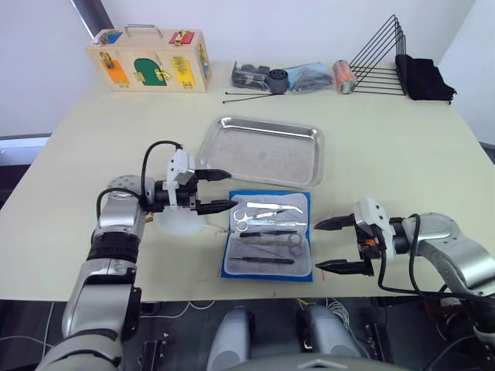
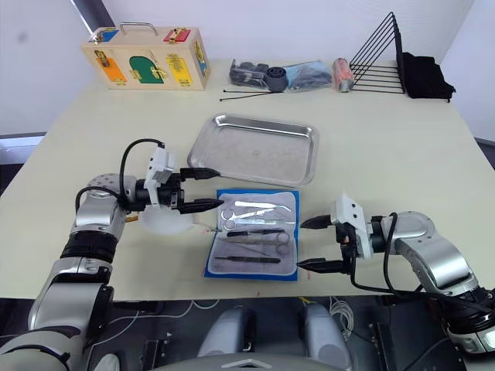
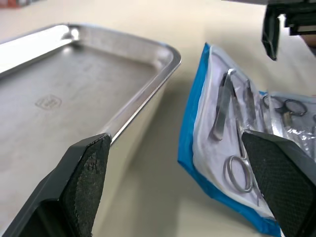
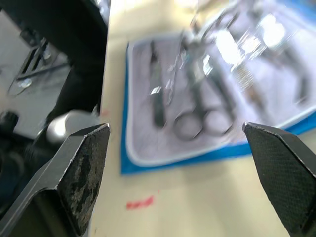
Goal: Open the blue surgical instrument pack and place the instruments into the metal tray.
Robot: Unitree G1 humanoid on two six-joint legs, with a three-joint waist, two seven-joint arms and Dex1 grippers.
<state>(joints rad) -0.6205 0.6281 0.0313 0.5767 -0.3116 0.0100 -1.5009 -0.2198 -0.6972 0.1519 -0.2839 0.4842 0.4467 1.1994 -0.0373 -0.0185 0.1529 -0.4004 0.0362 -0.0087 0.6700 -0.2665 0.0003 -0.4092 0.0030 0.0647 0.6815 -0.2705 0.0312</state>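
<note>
Blue surgical instrument pack [image 1: 267,236] lies unfolded, instruments [image 1: 267,230] sleeved, no readable print; my left gripper [image 1: 222,190] and right gripper [image 1: 331,246] both spread, empty, metal tray [image 3: 98,74] stamp illegible.

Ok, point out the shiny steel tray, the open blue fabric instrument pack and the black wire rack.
shiny steel tray [image 1: 203,151]: left eye view, on its left rim.
open blue fabric instrument pack [image 1: 303,198]: left eye view, on its blue far-right corner.
black wire rack [image 1: 379,54]: left eye view, on its wire dividers.
</note>
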